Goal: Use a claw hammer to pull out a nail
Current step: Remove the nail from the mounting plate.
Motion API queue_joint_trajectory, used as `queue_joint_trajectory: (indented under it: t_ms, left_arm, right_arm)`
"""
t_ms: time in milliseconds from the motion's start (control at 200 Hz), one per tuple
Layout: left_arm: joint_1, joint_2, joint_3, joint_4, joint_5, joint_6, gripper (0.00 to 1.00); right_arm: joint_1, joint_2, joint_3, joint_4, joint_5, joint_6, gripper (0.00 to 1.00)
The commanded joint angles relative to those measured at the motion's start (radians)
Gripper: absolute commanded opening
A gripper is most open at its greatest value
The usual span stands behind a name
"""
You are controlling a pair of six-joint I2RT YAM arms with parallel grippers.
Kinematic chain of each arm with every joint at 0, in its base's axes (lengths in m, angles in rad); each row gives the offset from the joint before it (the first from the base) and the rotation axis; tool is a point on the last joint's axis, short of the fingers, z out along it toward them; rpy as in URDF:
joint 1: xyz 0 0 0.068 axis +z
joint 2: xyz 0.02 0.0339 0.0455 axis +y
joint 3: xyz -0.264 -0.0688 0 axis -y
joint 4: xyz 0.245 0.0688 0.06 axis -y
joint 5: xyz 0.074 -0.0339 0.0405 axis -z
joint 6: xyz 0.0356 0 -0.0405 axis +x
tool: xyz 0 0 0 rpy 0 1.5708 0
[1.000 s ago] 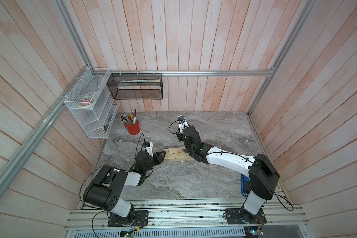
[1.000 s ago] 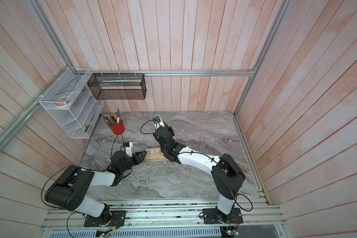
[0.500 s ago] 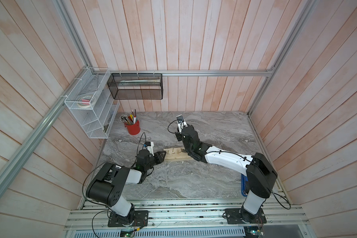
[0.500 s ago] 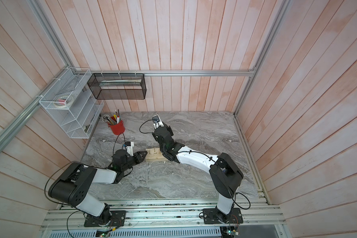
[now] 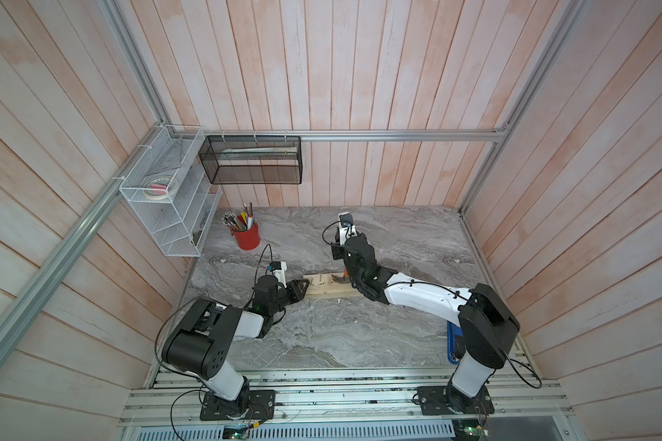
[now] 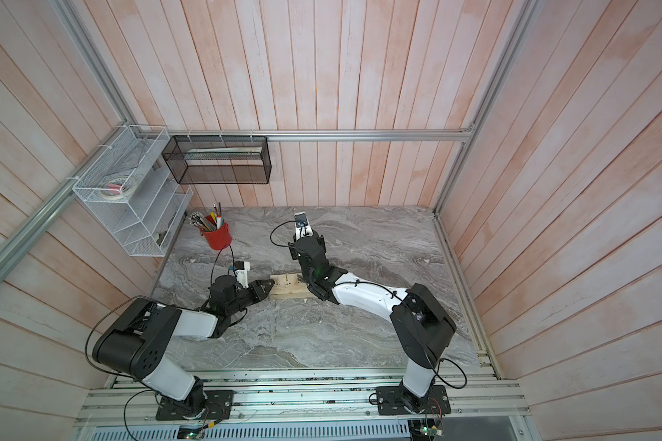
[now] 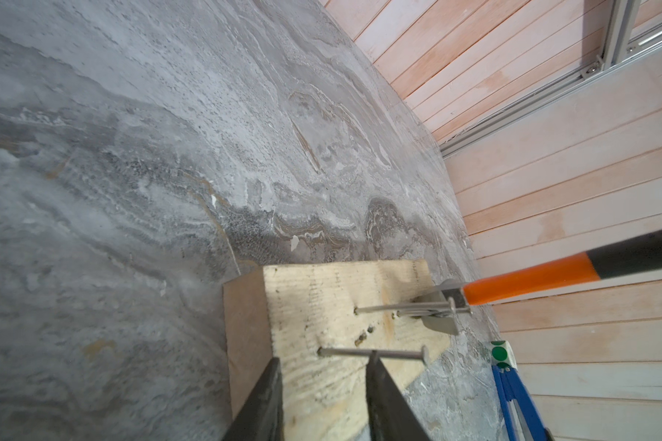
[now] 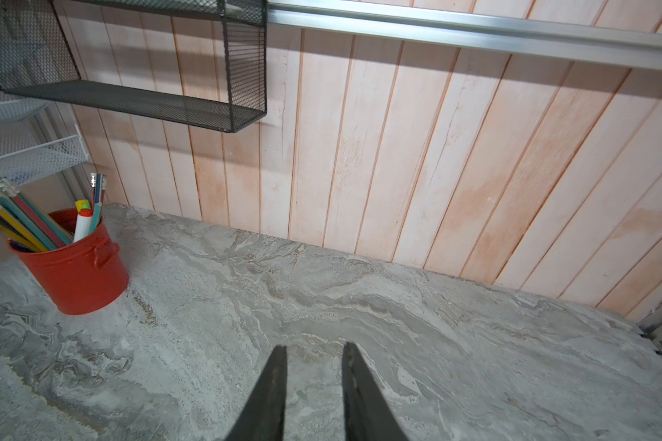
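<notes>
Bench inspected. A wooden block [image 5: 329,291] lies on the grey marble table [image 5: 322,336] between the two arms. The claw hammer [image 7: 532,280] stands tilted over the block's far end. Its steel head is down on the top face, with the orange part of the handle next to the head and the black part beyond. The head sits against two nails [image 7: 406,308] standing proud of the wood; whether the claw has caught either cannot be told. A third nail [image 7: 344,352] stands alone nearer the left arm. The right gripper [image 8: 315,345] has its jaws drawn close on the hammer's handle, which in a top view runs up under that wrist; the contact itself is hidden. The left gripper [image 7: 325,359] sits at the block's near end, fingers apart astride the corner; whether they bite the wood cannot be told. Markings: a white tag [image 7: 502,353] with green dots on a blue item [image 7: 513,397], any lettering too small to read. A red pot [image 8: 77,275] of pencils stands near the back wall.
</notes>
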Motion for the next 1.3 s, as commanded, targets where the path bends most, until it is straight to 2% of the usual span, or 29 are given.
queue_joint_trajectory:
  t_ms: [0,170,610,950,1290]
  left_arm:
    - [0.0,0.025,0.013,-0.016,0.026,0.021,0.38]
    - [-0.001,0.026,0.014,-0.031,0.026,0.03,0.37]
    - [-0.006,0.028,0.002,-0.059,0.015,0.041,0.37]
    - [-0.007,0.031,-0.003,-0.077,0.007,0.044,0.37]
    - [-0.007,0.034,-0.001,-0.083,0.005,0.045,0.37]
  right_arm:
    - [-0.032,-0.045,-0.064,0.085,-0.049,0.111,0.0]
    - [-0.063,-0.076,-0.159,0.158,-0.105,0.169,0.0]
    - [-0.112,-0.099,-0.255,0.232,-0.172,0.241,0.0]
    - [-0.166,-0.117,-0.36,0.365,-0.246,0.334,0.0]
    - [-0.18,-0.135,-0.419,0.426,-0.241,0.357,0.0]
